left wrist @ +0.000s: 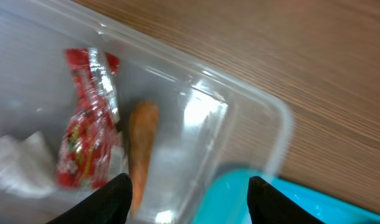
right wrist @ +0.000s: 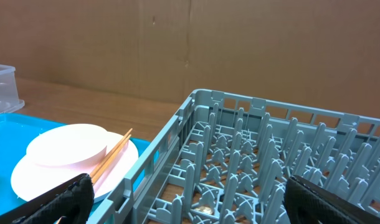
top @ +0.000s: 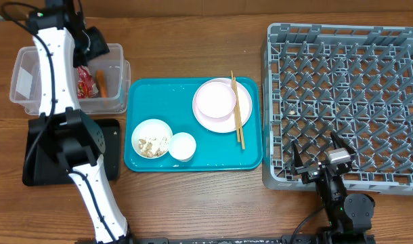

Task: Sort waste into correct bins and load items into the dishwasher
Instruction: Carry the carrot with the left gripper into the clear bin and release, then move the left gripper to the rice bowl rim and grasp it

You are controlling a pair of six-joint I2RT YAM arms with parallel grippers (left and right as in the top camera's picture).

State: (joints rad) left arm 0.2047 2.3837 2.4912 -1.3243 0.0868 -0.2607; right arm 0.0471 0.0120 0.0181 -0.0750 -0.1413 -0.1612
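My left gripper (left wrist: pixel 189 199) hangs open over the clear tub (left wrist: pixel 240 106), with nothing between its fingers. In the tub lie the red wrapper (left wrist: pixel 87 137), the carrot piece (left wrist: pixel 142 143) and the white tissue (left wrist: pixel 19 165). On the teal tray (top: pixel 250 159) a white bowl (top: pixel 216 99) sits upright on the pink plate (top: pixel 223 122), with the chopsticks (top: pixel 237 112) across its right side. A second bowl (top: pixel 151 139) holds beige scraps, and the cup (top: pixel 182 146) stands beside it. My right gripper (top: pixel 319 160) is open at the front left corner of the grey dish rack (top: pixel 342 102).
The black tray (top: pixel 112 146) lies below the clear tub, partly under the left arm. The teal tray's right edge nearly touches the rack. Bare wooden table shows behind the trays. A cardboard wall stands behind the rack in the right wrist view.
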